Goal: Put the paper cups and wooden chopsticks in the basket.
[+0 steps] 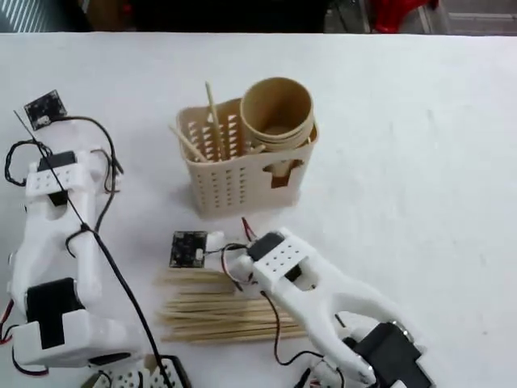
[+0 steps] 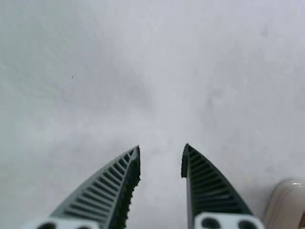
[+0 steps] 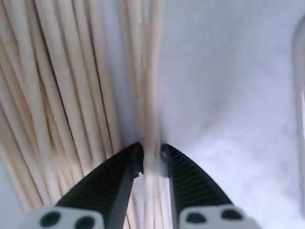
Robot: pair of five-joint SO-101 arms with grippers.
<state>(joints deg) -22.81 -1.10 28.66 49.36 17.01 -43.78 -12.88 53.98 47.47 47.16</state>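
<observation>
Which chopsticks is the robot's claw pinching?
The loose chopsticks at the pile's edge, between the fingers of the right gripper. The rest of the pile lies outside them; the standing chopsticks are in the basket.

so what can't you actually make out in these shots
- Cup count: high view, the paper cups are nested in the basket, so only rims show.
- How many chopsticks the right gripper is shut on: right wrist view, blurred there.
- Pale object: left wrist view, cut off by the corner.
- Chopstick pile: high view, the right arm covers one end.
</observation>
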